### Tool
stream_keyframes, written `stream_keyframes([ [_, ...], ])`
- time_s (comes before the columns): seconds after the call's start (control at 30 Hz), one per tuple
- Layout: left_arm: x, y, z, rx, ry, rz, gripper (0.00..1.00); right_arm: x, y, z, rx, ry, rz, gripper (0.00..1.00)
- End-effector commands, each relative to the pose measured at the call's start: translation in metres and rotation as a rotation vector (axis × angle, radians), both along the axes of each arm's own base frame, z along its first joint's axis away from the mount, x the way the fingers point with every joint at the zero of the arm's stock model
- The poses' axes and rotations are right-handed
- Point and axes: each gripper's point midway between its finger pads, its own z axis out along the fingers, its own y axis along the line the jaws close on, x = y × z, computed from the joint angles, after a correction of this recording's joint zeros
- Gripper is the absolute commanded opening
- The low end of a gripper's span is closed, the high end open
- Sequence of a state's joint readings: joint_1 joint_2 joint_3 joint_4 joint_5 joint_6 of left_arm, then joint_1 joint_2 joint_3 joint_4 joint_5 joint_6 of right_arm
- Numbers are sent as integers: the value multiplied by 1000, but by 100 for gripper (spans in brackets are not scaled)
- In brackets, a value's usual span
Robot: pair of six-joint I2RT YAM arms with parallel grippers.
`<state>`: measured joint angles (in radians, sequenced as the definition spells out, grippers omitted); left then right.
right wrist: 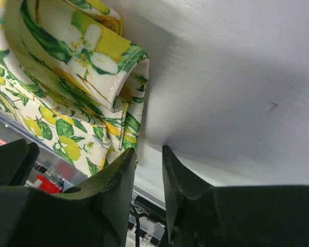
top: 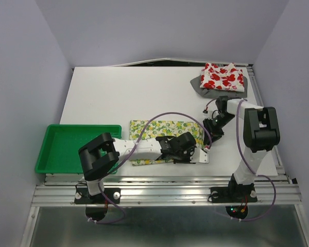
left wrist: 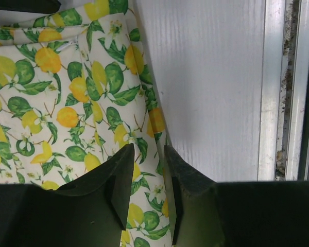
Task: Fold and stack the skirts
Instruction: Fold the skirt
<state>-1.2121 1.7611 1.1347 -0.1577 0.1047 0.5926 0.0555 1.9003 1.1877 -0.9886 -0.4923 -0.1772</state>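
Note:
The lemon skirt [top: 162, 129] lies folded into a strip at the table's middle front. My left arm reaches across it, and my left gripper [top: 196, 153] [left wrist: 148, 150] sits at the strip's near right corner, jaws part open over the skirt's edge [left wrist: 153, 121], with cloth showing through the narrow gap. My right gripper [top: 212, 134] [right wrist: 148, 152] stands at the strip's right end. Its jaws are a little apart with only bare table between them, and its left finger [right wrist: 118, 175] touches the layered hem [right wrist: 124, 110]. The red-print skirt [top: 224, 77] lies folded on the grey skirt [top: 200, 85] at the back right.
A green plastic tray [top: 51, 154] stands at the front left beside the left arm's base. The aluminium rail [top: 165, 179] runs along the near edge, also visible as the rail [left wrist: 274, 87] right of the left gripper. Grey walls enclose the table.

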Motion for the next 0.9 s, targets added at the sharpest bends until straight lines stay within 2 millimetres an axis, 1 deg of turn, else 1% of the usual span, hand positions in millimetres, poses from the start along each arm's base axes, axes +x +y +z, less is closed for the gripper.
stream_keyframes([
  [0.0, -7, -26, 17, -74, 28, -34, 41, -3, 7, -1, 31, 26, -10, 33],
  [0.03, -7, -27, 12, -64, 33, -28, 41, -4, 7, -2, 32, 30, -11, 33],
  [0.1, -3, -30, 11, -73, 21, -14, 38, -4, 7, -2, 33, 33, -10, 33],
  [0.13, -3, -31, 7, -67, 23, -14, 32, -5, 7, -2, 35, 35, -10, 33],
  [0.2, -2, -36, 7, -73, 21, -16, 27, -5, 8, -3, 38, 37, -9, 32],
  [0.23, -1, -37, 4, -67, 22, -17, 23, -5, 8, -3, 39, 37, -9, 32],
  [0.27, 1, -39, 6, -70, 16, -15, 20, -5, 8, -3, 41, 40, -8, 32],
  [0.33, 2, -41, 2, -63, 16, -15, 17, -5, 8, -4, 41, 42, -10, 32],
  [0.4, 3, -45, 2, -68, 16, -17, 12, -5, 8, -4, 42, 43, -10, 33],
  [0.47, 4, -47, 1, -66, 18, -18, 10, -6, 8, -5, 44, 47, -9, 32],
  [0.63, 6, -52, 3, -81, 12, -12, 0, -6, 8, -6, 43, 54, -10, 33],
  [0.87, 6, -60, 11, -113, 10, -27, 0, -7, 8, -9, 41, 63, -10, 32],
])
